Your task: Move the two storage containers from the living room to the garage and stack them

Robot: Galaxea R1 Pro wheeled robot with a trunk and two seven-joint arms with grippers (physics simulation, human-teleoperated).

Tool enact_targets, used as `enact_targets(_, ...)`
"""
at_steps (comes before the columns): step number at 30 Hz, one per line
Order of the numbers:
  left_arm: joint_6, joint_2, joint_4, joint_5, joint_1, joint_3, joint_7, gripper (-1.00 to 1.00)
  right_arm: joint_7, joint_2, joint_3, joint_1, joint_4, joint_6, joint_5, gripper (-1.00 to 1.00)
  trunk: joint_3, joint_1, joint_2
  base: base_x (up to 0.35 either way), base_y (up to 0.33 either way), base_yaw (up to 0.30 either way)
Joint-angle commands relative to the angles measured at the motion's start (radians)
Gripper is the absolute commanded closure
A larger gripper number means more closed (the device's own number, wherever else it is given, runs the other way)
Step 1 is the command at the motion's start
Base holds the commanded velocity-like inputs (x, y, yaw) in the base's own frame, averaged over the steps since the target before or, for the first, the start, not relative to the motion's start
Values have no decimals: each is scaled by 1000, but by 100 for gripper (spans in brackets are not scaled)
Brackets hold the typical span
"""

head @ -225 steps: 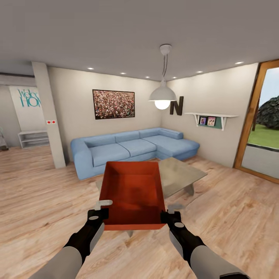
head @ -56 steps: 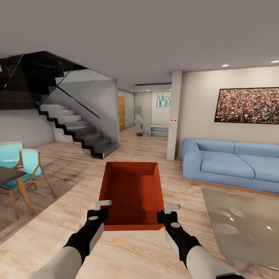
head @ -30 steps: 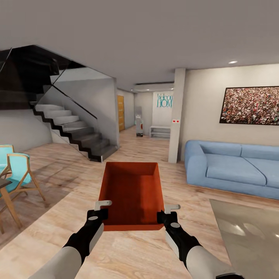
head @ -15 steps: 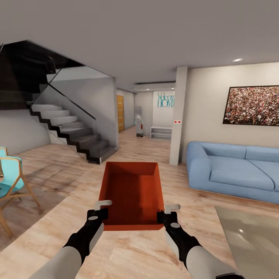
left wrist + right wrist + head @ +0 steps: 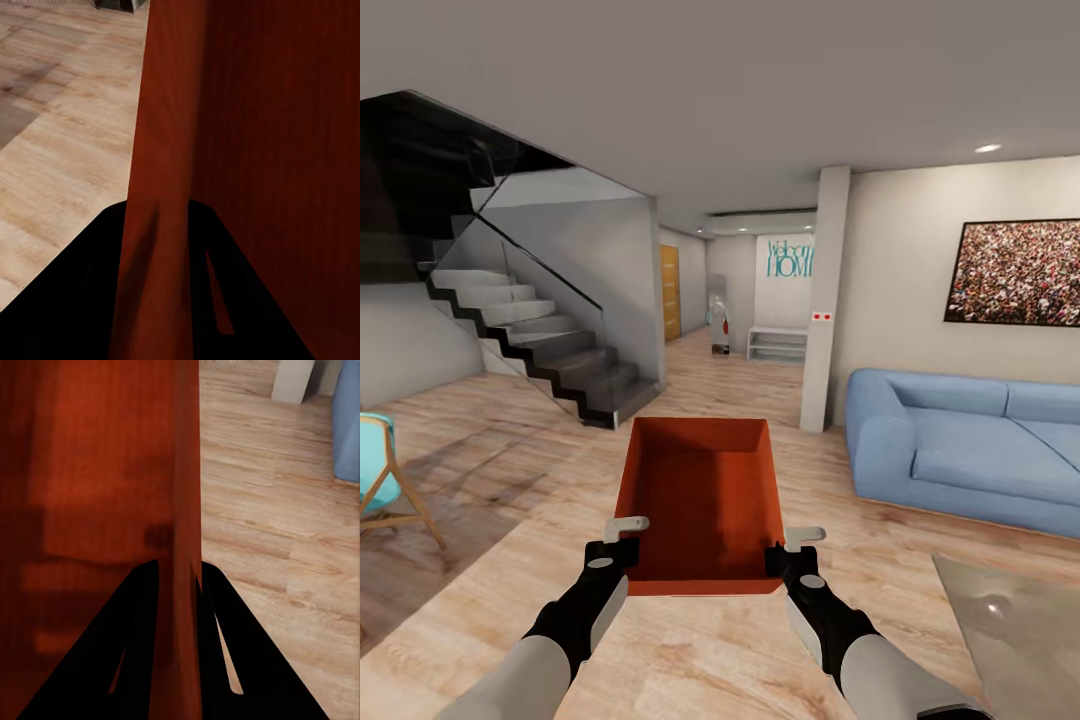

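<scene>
— While both arms are out front, what open room lies around the pincers?

— Light wood plank floor [image 5: 490, 470] runs wide ahead of them toward a hallway. Beyond the left pincer [image 5: 622, 545] and off to its side stands a staircase [image 5: 540, 345]; a blue sofa [image 5: 970, 450] sits out past the right pincer [image 5: 792, 552], with a white pillar [image 5: 825, 300] farther ahead. A glass coffee table [image 5: 1020, 630] edge lies just outside the right arm, a teal chair [image 5: 385, 480] well outside the left.

— And what do the pincers hold?

— One storage container [image 5: 702, 500], open side up, hangs between them above the floor. The left pincer [image 5: 161, 247] is clamped over its near left wall, fingers [image 5: 217, 292] on either face. The right pincer [image 5: 176, 607] pinches the near right wall likewise.
</scene>
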Motion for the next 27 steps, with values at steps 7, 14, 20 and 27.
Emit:
enact_targets(7, 7, -1, -1, 3, 0, -6, 12, 100, 0, 3, 1, -1, 0, -3, 2, 100, -2, 1, -1, 322, 0, 0)
enact_targets(14, 7, -1, -1, 3, 0, -6, 12, 100, 0, 3, 1, -1, 0, -3, 2, 100, -2, 1, -1, 321, 0, 0)
enact_targets(20, 8, -1, -1, 4, 0, -6, 12, 100, 0, 3, 1, -1, 0, -3, 3, 100, -2, 1, -1, 322, 0, 0)
enact_targets(27, 8, -1, 0, 5, 0, -6, 12, 100, -2, 3, 1, -1, 0, -3, 4, 100, -2, 1, -1, 322, 0, 0)
